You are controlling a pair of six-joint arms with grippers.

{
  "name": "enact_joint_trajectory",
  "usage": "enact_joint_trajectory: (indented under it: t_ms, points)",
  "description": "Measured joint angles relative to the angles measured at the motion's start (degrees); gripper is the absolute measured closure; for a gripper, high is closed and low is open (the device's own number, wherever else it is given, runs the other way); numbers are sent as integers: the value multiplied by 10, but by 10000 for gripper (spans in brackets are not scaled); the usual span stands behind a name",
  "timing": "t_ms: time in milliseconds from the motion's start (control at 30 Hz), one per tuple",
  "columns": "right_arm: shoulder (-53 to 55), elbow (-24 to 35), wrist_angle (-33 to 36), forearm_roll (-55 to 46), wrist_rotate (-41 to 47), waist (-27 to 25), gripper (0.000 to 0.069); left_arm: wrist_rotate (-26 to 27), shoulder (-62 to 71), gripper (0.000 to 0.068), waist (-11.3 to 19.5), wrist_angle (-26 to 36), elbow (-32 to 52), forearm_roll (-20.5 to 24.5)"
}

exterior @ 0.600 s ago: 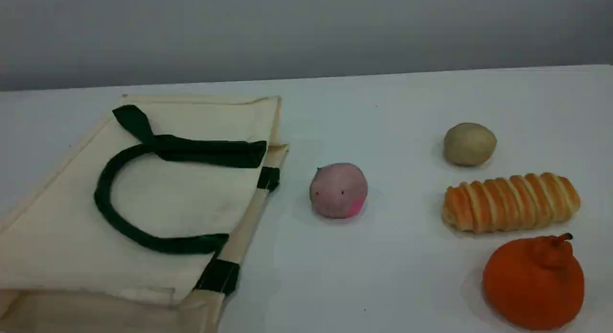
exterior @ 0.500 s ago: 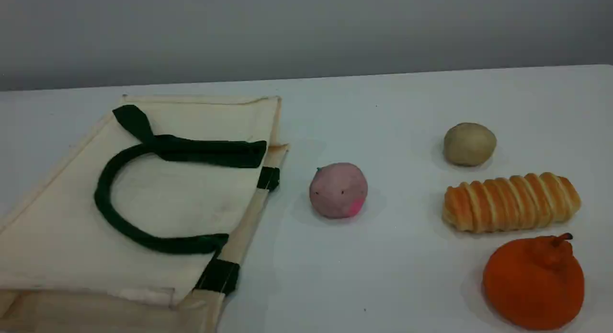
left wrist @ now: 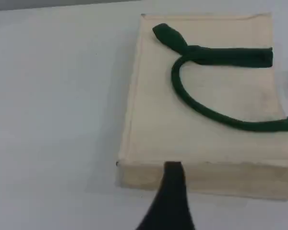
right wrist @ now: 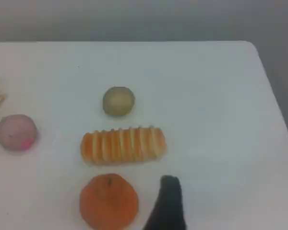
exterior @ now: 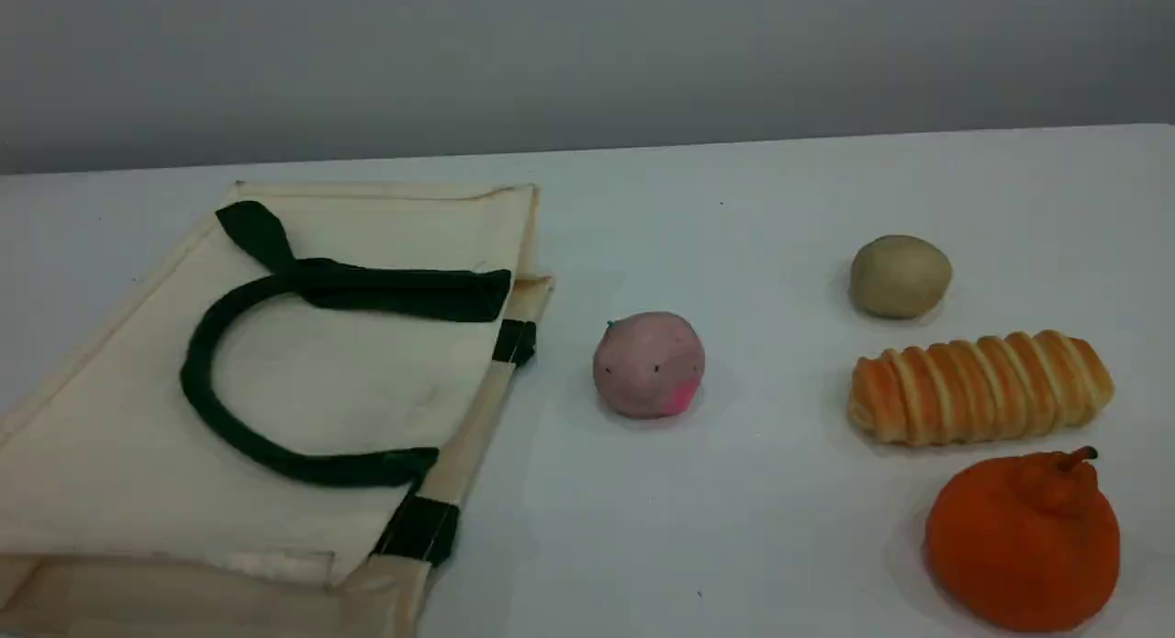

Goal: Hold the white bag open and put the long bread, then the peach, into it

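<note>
The white bag (exterior: 349, 390) lies flat on the table's left side, its dark green handle (exterior: 197, 381) looped on top and its rim facing right. The peach (exterior: 649, 364) sits just right of that rim. Farther right lies the long bread (exterior: 980, 387), crosswise. No arm appears in the scene view. In the left wrist view one dark fingertip (left wrist: 173, 179) hangs above the near edge of the white bag (left wrist: 201, 120), holding nothing. In the right wrist view a dark fingertip (right wrist: 169, 191) hovers just right of the orange fruit, below the long bread (right wrist: 123, 144), with the peach (right wrist: 16, 132) at far left.
A beige potato-like lump (exterior: 900, 276) sits behind the bread. A large orange fruit (exterior: 1022, 539) with a stem lies in front of it. The table's right edge (right wrist: 273, 100) shows in the right wrist view.
</note>
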Motion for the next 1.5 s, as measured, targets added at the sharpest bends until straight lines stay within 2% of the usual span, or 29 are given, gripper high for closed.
enact_joint_trajectory:
  t_ms: [767, 933, 1100, 1233, 1367, 1500]
  points:
    - [0, 0, -1, 0, 0, 0, 113, 0, 0, 95, 0, -1, 0, 0]
    - [0, 0, -29, 14, 0, 14, 113, 0, 0, 95, -1, -5, 0, 0]
    - [0, -1, -32, 25, 0, 33, 113, -4, 7, 95, -22, -5, -2, -1]
    - [9, -3, -53, 32, 23, 35, 113, -9, 45, 95, -29, -34, -19, 2]
    - [63, -27, -86, 46, 36, 35, 113, -26, 110, 95, -29, -66, -57, 2]
    - [143, -86, -91, 38, 34, 35, 113, -34, 200, 95, -29, -76, -109, 2]
